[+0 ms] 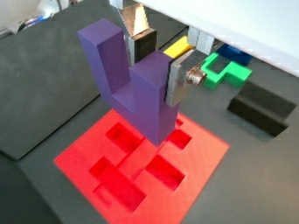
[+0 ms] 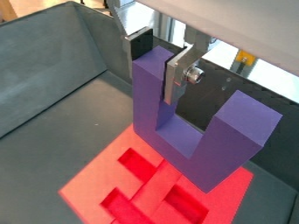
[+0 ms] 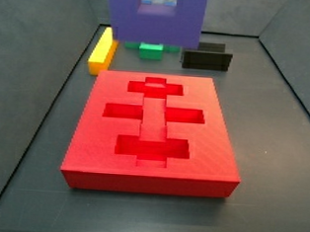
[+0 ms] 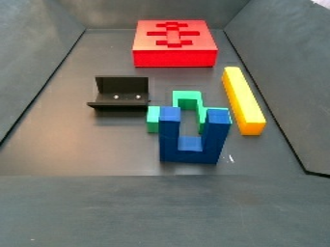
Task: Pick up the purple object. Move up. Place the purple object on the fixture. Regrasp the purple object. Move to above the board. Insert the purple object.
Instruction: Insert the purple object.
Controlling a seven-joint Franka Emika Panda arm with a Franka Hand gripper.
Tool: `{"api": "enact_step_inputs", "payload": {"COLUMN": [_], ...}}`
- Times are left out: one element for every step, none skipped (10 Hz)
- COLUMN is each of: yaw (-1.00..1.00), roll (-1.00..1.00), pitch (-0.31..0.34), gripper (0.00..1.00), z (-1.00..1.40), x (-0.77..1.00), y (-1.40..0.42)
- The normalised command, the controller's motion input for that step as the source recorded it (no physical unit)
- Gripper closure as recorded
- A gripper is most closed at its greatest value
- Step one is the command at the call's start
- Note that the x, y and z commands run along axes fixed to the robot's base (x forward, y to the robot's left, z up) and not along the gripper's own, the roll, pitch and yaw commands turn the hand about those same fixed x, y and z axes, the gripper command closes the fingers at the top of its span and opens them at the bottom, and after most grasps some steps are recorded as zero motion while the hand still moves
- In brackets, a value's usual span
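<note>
— How is the gripper [image 2: 176,66] seen?
— Clenched on one prong of the purple object [image 2: 193,122], in both wrist views.
— And where is the object held?
— Prongs upward, above the red board [image 1: 140,162], clear of it.

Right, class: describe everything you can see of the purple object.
The purple object is a matt, plastic-looking U-shaped block with two square prongs joined by a base. It is held with the base down and the prongs pointing up. The end effector is shut on one prong, with a silver finger flat against that prong's inner face. The block hangs above the red board. Nothing else touches it.
</note>
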Motion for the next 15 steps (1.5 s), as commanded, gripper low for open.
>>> {"api": "enact_step_inputs", "payload": {"yaw": [0.12,0.17,0.17,0.18,0.2,0.22,0.17,0.13,0.05,0.0,0.0,0.0,0.0,0.01,0.03], "roll": [0.0,0.01,0.09,0.13,0.13,0.08,0.0,0.0,-0.05,0.0,0.06,0.13,0.16,0.19,0.29], "pitch": [-0.09,-0.089,-0.004,0.0,0.0,0.0,-0.019,-0.053,-0.07,-0.017,0.0,0.0,0.0,0.0,0.0], "gripper": [1.0,1.0,1.0,1.0,1.0,1.0,1.0,1.0,1.0,1.0,1.0,1.0,1.0,1.0,1.0], "z": [-0.45,-0.48,-0.36,-0.29,-0.31,-0.39,-0.39,-0.37,-0.25,-0.11,-0.08,-0.14,-0.26,-0.32,-0.41], "x": [-0.08,-0.06,0.0,0.02,0.09,0.14,0.23,0.34,0.44,0.47,0.4,0.22,0.08,0.0,0.0], "y": [-0.59,-0.49,-0.33,-0.33,-0.3,-0.3,-0.33,-0.26,-0.13,-0.03,0.0,0.0,0.0,-0.04,-0.1]}}
